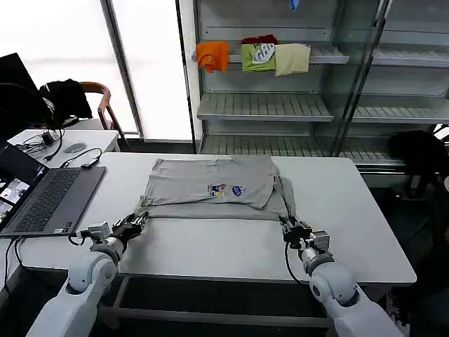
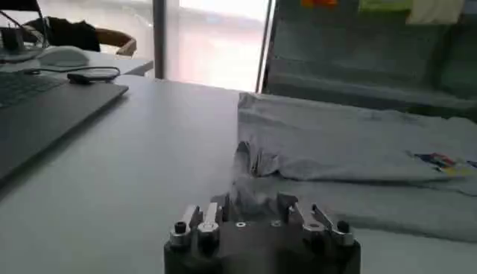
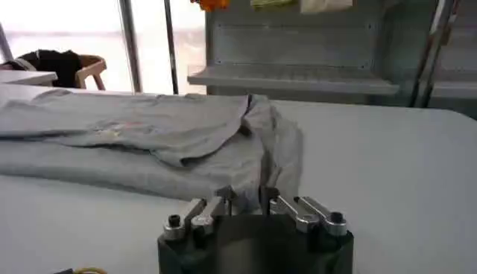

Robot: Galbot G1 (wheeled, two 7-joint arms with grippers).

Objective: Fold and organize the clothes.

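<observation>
The clothes are one light grey T-shirt (image 1: 210, 184) spread across the middle of the white table (image 1: 351, 232), its far part folded over so the small multicoloured chest print faces up. My left gripper (image 1: 139, 221) is at the shirt's near left corner, shut on a bunched bit of cloth (image 2: 250, 190). My right gripper (image 1: 289, 228) is at the near right corner, shut on a raised fold of the shirt (image 3: 261, 160). In both wrist views the grey fabric runs between the fingers and lies low on the table beyond them.
An open laptop (image 1: 49, 200) lies at the table's left end, with cables and a mouse (image 1: 74, 147) on a desk behind it. Behind the table stands a metal shelf rack holding small orange (image 1: 212, 55), green and cream garments. A chair with black cloth (image 1: 64, 98) stands at far left.
</observation>
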